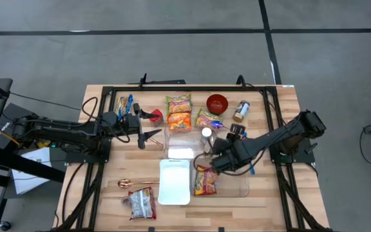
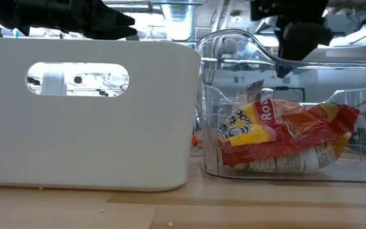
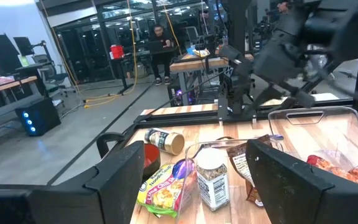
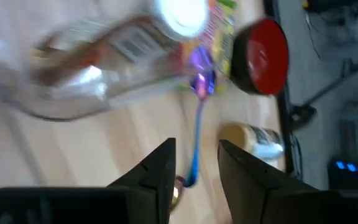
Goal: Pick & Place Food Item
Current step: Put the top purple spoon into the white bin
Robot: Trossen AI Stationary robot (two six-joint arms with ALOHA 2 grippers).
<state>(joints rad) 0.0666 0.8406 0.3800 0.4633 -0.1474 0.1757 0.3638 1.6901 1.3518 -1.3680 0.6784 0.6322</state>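
A yellow and red snack packet (image 1: 205, 182) (image 2: 284, 133) lies on its side on the floor of the clear bin (image 1: 234, 185) (image 2: 265, 60), next to the white bin (image 1: 174, 182) (image 2: 88, 127). My right gripper (image 1: 212, 162) (image 4: 196, 168) hangs over the clear bin's far end, slanting down. It is open, with nothing between its fingers. My left gripper (image 1: 152, 136) (image 3: 197, 180) waits open and level, above the table left of centre.
Behind the bins stand noodle packets (image 1: 179, 111), a red bowl (image 1: 217, 103) (image 4: 263, 56), a jar on its side (image 1: 240, 111), a spice shaker (image 1: 206, 134) (image 3: 213, 177) and a blue spoon (image 4: 196, 143). A copper spoon (image 1: 131, 183) and a dark packet (image 1: 142, 203) lie near the front left.
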